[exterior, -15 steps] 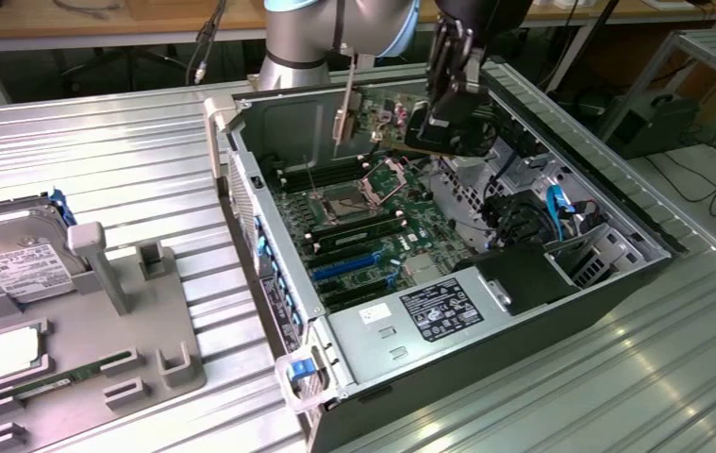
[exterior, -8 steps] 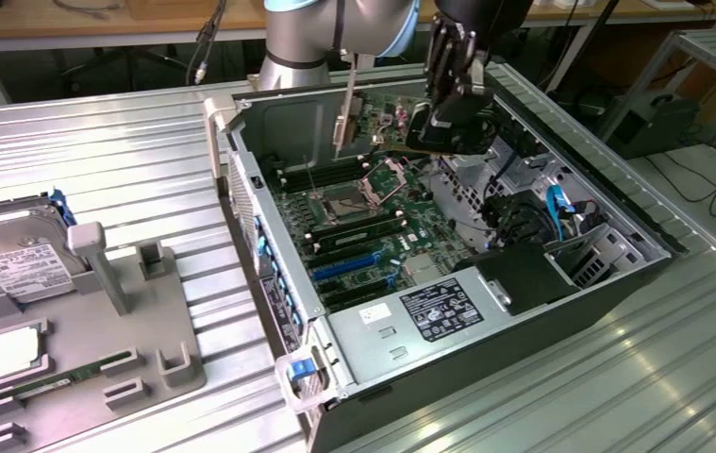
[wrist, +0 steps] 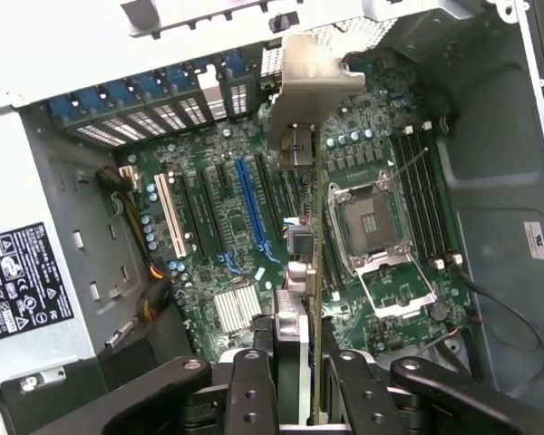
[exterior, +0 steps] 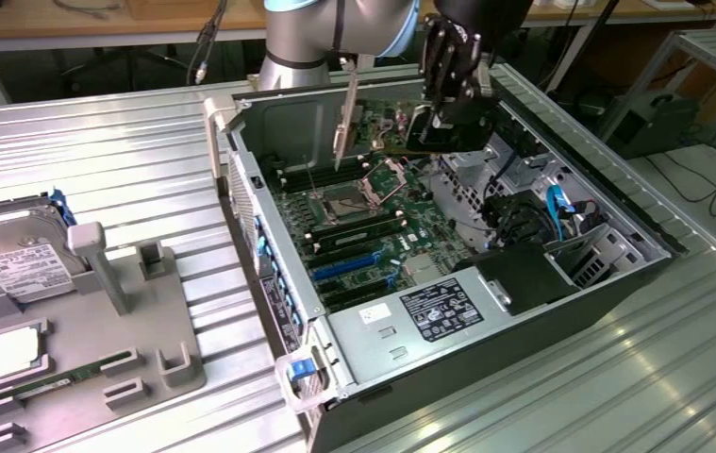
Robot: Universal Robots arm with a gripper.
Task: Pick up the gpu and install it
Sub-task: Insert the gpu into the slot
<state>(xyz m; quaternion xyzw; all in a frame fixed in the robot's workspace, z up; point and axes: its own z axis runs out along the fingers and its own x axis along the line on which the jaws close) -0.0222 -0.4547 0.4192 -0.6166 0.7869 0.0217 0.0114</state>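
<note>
My gripper (exterior: 440, 121) hangs over the open computer case (exterior: 622, 222) and is shut on the gpu (exterior: 390, 132). The card is held on edge above the motherboard (exterior: 371, 236), with its silver bracket (exterior: 347, 113) pointing down on the exterior view's left. In the wrist view the gpu (wrist: 314, 263) appears edge-on between the two black fingers (wrist: 252, 390), with my gripper (wrist: 304, 385) clamping its near end. Its bracket (wrist: 310, 77) reaches toward the case's rear slot openings. The card floats above the expansion slots, close to the blue slot (wrist: 254, 208), touching none of them.
The CPU socket (wrist: 376, 222) and memory slots (wrist: 426, 199) lie beside the card. A power supply (exterior: 446, 311) fills the case's near end. On the exterior view's left a grey fixture (exterior: 93, 340) carries a hard drive (exterior: 11, 260), a processor (exterior: 11, 351) and a memory stick (exterior: 49, 385).
</note>
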